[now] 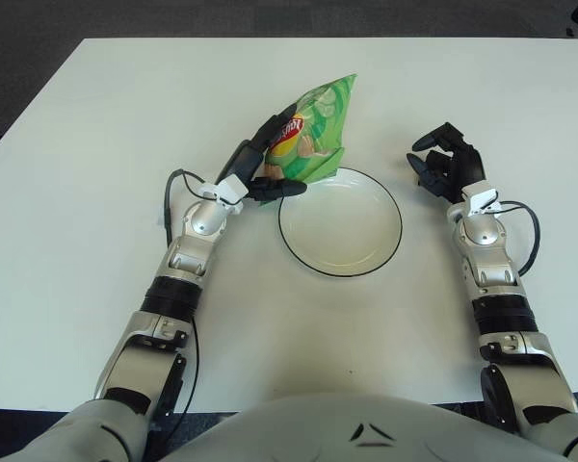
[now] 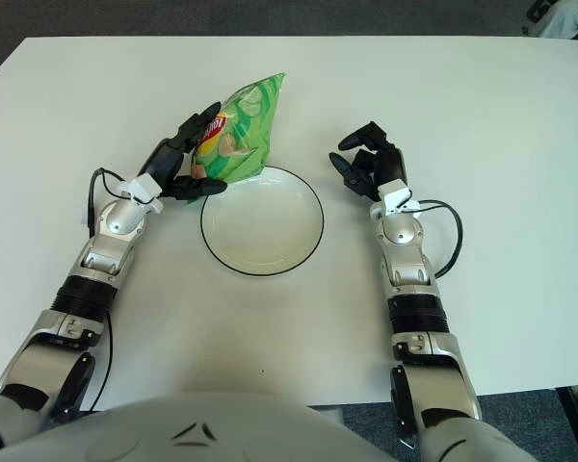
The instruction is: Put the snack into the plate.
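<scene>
Left hand point(image 1: 261, 171) is reaching around the green snack bag point(image 1: 311, 135) with its dark fingers spread open at the bag's left side, the bag resting tilted at the far-left rim of the plate point(image 1: 385, 252). A red and yellow logo is showing on the bag, its lettering too small to read. Right hand point(image 1: 446, 162) is showing just right of the plate, fingers loosely curled and holding nothing, over the white table point(image 1: 77, 135).

Glossy crinkled foil snack bag point(image 1: 311, 132), smooth glazed plate point(image 1: 385, 252) (black rim), matt white table point(image 1: 77, 144), metal-look forearms w/ black plastic fingers
</scene>
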### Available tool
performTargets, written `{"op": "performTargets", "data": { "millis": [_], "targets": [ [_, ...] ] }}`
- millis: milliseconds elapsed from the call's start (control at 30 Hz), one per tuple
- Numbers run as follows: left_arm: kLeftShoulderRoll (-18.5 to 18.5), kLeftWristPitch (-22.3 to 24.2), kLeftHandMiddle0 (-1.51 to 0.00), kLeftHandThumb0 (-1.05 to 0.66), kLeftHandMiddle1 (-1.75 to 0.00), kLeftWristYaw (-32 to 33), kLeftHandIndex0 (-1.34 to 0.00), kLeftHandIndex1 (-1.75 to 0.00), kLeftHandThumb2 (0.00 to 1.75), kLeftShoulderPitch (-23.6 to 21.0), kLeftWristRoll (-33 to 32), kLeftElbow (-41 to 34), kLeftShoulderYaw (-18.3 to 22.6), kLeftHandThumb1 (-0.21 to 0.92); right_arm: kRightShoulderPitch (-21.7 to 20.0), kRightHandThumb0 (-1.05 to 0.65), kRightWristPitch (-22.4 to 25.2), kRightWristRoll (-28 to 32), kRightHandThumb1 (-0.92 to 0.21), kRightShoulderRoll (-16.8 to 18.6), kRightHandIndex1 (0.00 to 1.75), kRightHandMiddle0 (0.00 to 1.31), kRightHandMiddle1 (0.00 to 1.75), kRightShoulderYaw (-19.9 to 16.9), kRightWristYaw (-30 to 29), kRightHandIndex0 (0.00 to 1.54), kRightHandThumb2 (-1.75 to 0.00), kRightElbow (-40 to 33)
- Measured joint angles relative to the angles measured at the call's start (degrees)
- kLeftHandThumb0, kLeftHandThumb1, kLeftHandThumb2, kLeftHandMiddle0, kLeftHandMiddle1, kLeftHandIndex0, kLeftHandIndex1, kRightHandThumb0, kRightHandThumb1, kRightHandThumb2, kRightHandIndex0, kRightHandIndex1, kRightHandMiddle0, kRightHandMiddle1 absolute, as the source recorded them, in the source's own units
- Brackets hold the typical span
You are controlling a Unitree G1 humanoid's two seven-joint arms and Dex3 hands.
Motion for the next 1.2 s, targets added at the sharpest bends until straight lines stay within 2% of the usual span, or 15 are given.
{"op": "performTargets", "data": {
  "millis": [200, 400, 467, 500, 567, 600, 633, 667, 733, 800, 867, 967, 1100, 1200],
  "targets": [
    [-0.37, 0.0, -0.18, -0.85, -0.02, 2.62, -0.3, -0.06, 0.05, 0.11, 4.53, -1.03, -0.88, 0.92, 0.0, -0.37, -0.14, -0.01, -0.92, 0.0, 1.71, 0.46, 1.49, 0.12, -0.01, 0.88, -0.28, 0.0],
    [-0.31, -0.17, -0.45, -0.77, -0.08, 5.46, -0.54, -0.19, 0.02, 0.13, 8.98, -1.43, -1.72, 0.92, 0.0, -0.37, -0.26, -0.01, -0.92, 0.0, 1.71, 0.46, 1.49, 0.17, -0.01, 0.88, -0.28, 0.0],
    [-0.25, -0.41, -0.43, -0.73, -0.44, 6.3, -0.54, -0.49, 0.02, 0.13, 10.16, -1.45, -1.85, 0.92, 0.0, -0.37, -0.3, -0.01, -0.92, 0.0, 1.71, 0.46, 1.49, 0.18, -0.01, 0.88, -0.28, 0.0],
    [-0.22, -0.51, -0.41, -0.72, -0.58, 6.62, -0.53, -0.58, 0.02, 0.13, 10.45, -1.45, -1.91, 0.92, 0.0, -0.37, -0.31, -0.02, -0.92, 0.0, 1.71, 0.46, 1.49, 0.18, -0.01, 0.88, -0.28, 0.0],
    [-0.18, -0.7, -0.32, -0.65, -1.07, 7.11, -0.5, -0.9, 0.01, 0.13, 10.84, -1.45, -2.0, 0.9, 0.0, -0.37, -0.32, -0.04, -0.92, -0.01, 1.71, 0.46, 1.49, 0.19, -0.01, 0.88, -0.29, 0.0],
    [-0.16, -0.83, -0.31, -0.63, -1.16, 7.26, -0.5, -0.97, 0.01, 0.13, 10.95, -1.43, -2.04, 0.9, 0.0, -0.37, -0.32, -0.04, -0.92, 0.0, 1.71, 0.46, 1.49, 0.19, -0.01, 0.88, -0.29, -0.01],
    [-0.13, -1.01, -0.3, -0.54, -1.37, 7.46, -0.56, -1.07, 0.04, 0.12, 11.0, -1.39, -2.07, 0.91, 0.0, -0.37, -0.32, -0.05, -0.92, -0.01, 1.71, 0.46, 1.49, 0.19, -0.01, 0.88, -0.29, 0.0],
    [-0.1, -1.29, -0.32, -0.48, -1.51, 7.74, -0.59, -1.15, 0.06, 0.12, 11.08, -1.33, -2.1, 0.91, 0.0, -0.37, -0.32, -0.05, -0.92, -0.01, 1.71, 0.46, 1.49, 0.2, -0.01, 0.88, -0.29, -0.01],
    [-0.06, -2.21, -0.37, -0.43, -1.62, 8.52, -0.6, -1.23, 0.09, 0.01, 11.22, -1.04, -2.1, 0.92, 0.0, -0.37, -0.32, -0.06, -0.92, -0.01, 1.71, 0.46, 1.49, 0.2, -0.02, 0.88, -0.29, -0.01],
    [-0.05, -3.46, -0.4, -0.4, -1.68, 9.49, -0.6, -1.29, 0.12, -0.19, 11.39, -0.6, -2.1, 0.92, 0.0, -0.36, -0.32, -0.06, -0.92, -0.02, 1.71, 0.46, 1.49, 0.2, -0.03, 0.88, -0.29, 0.0],
    [-0.06, -4.76, -0.48, -0.39, -1.72, 10.4, -0.56, -1.4, 0.33, -0.41, 11.65, -0.09, -2.14, 0.83, 0.0, -0.36, -0.32, -0.08, -0.92, -0.03, 1.71, 0.45, 1.49, 0.2, -0.03, 0.88, -0.29, 0.0],
    [-0.11, -7.43, -0.56, -0.38, -1.74, 12.35, -0.5, -1.51, 0.56, -1.26, 12.33, 1.76, -2.22, 0.74, 0.01, -0.36, -0.32, -0.09, -0.92, -0.05, 1.71, 0.45, 1.49, 0.2, -0.02, 0.88, -0.29, 0.0],
    [-0.17, -10.93, -0.68, -0.39, -1.74, 15.68, -0.46, -1.63, 0.77, -2.66, 13.33, 5.01, -2.22, 0.65, 0.01, -0.36, -0.31, -0.12, -0.92, -0.05, 1.71, 0.45, 1.5, 0.3, -0.02, 0.88, -0.29, 0.02],
    [-0.15, -12.96, -0.75, -0.39, -1.75, 18.32, -0.44, -1.68, 0.87, -3.61, 14.62, 7.04, -2.21, 0.61, 0.01, -0.36, -0.3, -0.13, -0.92, -0.06, 1.71, 0.45, 1.5, 0.41, -0.01, 0.87, -0.29, 0.02]
  ]
}}
